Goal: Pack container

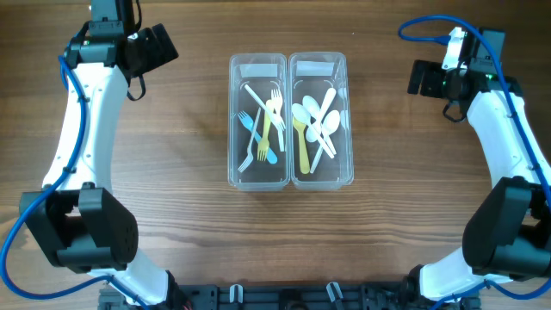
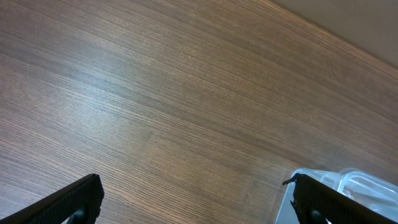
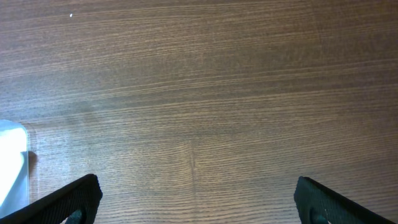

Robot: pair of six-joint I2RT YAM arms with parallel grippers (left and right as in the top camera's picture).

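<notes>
Wooden table (image 1: 172, 172) with twin clear tubs (image 1: 256, 69) of plastic cutlery (image 1: 266, 129), lying between and well apart from the left gripper (image 2: 196, 208) and right gripper (image 3: 196, 205), both spread empty; light, slippery walls likely suit a rim pinch.

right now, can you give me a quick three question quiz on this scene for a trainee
1. True or false: the left container holds forks.
2. The yellow spoon lies in: A) the left container, B) the right container, C) neither.
3. Fill in: the left gripper and the right gripper are both ____.

Key: 1 true; 2 B; 3 open.
</notes>
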